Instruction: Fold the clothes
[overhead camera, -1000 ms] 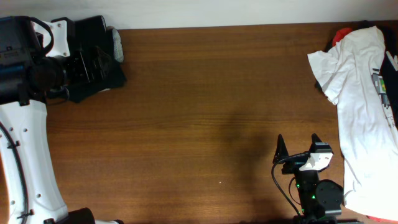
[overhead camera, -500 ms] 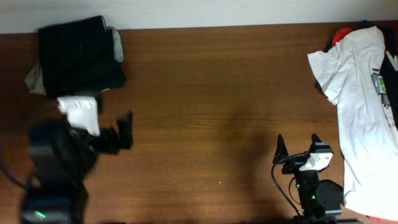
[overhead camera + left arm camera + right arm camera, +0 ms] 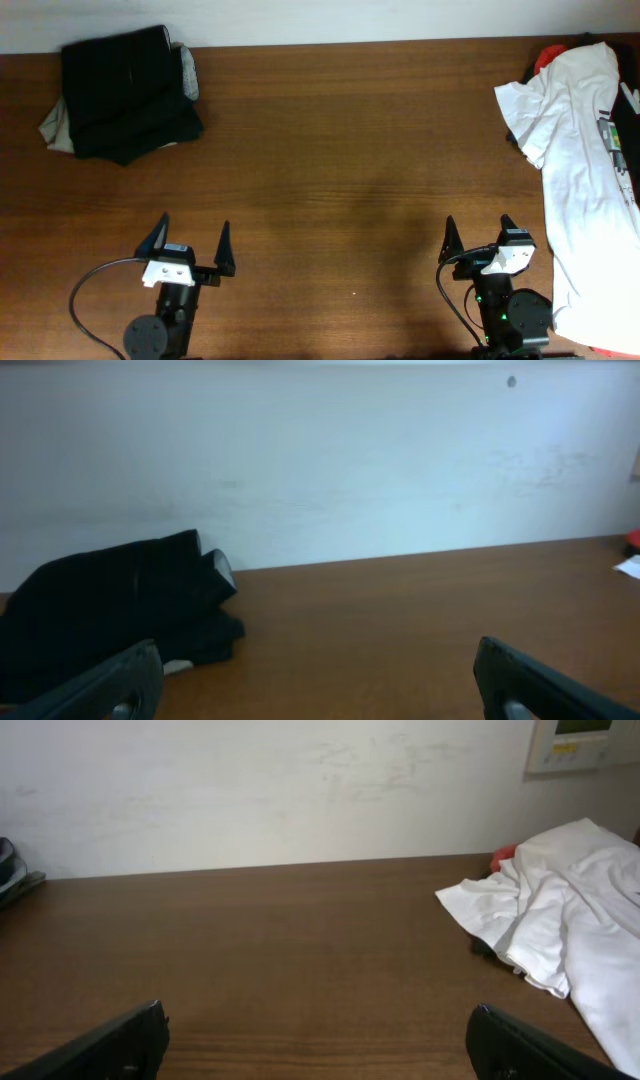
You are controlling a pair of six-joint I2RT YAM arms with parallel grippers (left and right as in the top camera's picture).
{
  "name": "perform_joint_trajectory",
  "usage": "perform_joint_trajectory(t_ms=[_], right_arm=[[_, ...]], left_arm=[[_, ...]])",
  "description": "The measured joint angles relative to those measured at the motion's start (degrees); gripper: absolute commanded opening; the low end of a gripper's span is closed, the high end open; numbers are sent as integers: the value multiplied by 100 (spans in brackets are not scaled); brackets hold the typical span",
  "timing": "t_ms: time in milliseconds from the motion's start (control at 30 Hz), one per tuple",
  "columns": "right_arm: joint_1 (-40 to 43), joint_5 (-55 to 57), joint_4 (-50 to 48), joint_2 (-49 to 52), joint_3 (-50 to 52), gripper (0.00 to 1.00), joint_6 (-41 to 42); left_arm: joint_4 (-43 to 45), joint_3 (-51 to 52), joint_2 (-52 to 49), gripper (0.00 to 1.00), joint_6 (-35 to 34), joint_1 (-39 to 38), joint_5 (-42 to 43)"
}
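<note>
The black garment point(image 3: 125, 92) lies folded in a pile at the table's far left corner, on top of a beige-grey folded garment point(image 3: 55, 128). It also shows in the left wrist view point(image 3: 110, 610), far ahead and to the left. My left gripper point(image 3: 190, 245) is open and empty near the front left edge, well apart from the pile. My right gripper point(image 3: 480, 238) is open and empty near the front right; its fingers frame bare wood in the right wrist view point(image 3: 315, 1040).
A white T-shirt point(image 3: 580, 170) with a small print lies along the right edge, over something red point(image 3: 548, 55) at the back. It shows in the right wrist view point(image 3: 560, 910). A white wall runs behind the brown wooden table point(image 3: 340, 150).
The left arm has drawn back from the black pile at the far left corner to the front left edge, gripper open. The right arm has not moved.
</note>
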State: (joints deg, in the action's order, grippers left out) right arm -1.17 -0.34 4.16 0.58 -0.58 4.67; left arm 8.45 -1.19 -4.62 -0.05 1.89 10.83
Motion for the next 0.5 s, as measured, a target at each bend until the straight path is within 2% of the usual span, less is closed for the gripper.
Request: perform_joint_trajectory(t_ms=[233,500], right_arm=[[0,0,0,0,0,99,-2],[0,0,2,0,0,99,2]], left_arm=[[-1228,26,385,99,-2,0,-354],[-1250,31,385,99,0,0,-426]])
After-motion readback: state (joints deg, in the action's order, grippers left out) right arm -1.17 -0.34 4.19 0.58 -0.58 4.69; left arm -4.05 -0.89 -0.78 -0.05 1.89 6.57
